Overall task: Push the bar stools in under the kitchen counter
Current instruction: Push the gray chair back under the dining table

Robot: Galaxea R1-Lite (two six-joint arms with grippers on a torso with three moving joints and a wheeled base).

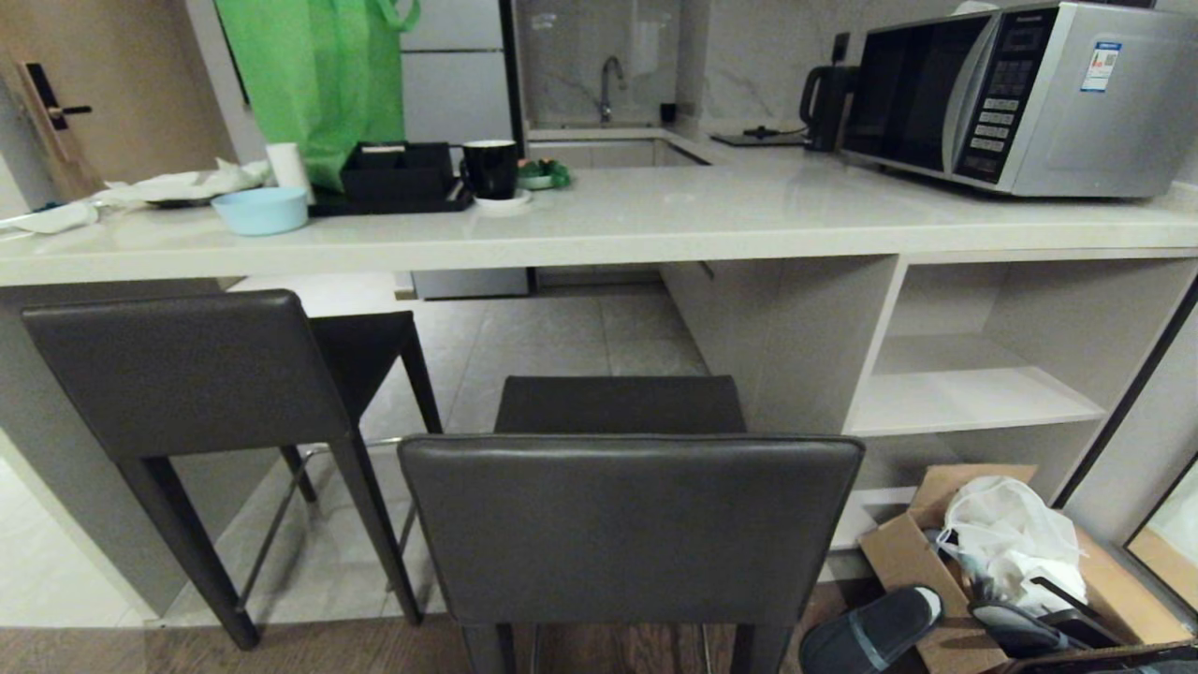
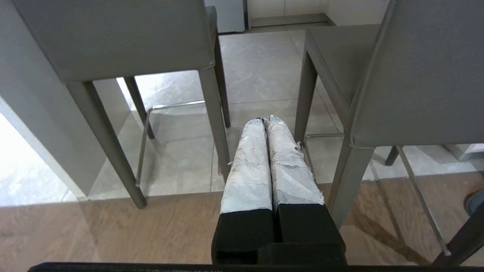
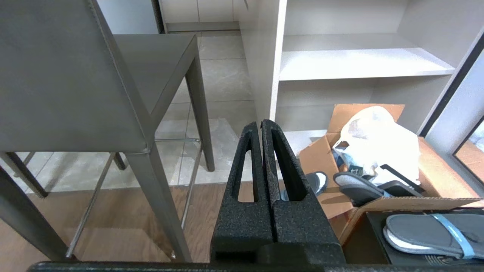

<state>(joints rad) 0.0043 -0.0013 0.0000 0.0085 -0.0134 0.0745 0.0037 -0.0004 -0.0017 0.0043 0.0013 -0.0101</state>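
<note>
Ahead of both closed, empty grippers, left gripper [image 2: 266, 120] and right gripper [image 3: 261, 122], two bar stools [image 1: 625, 524] stand before the kitchen counter [image 1: 599, 234].

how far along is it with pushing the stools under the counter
Partly done at best: the left bar stool has its seat tucked under the kitchen counter. Nothing is in hand: the left gripper and right gripper are shut and touch neither stool. Left to do: the nearer bar stool stands only partly under the counter.
</note>
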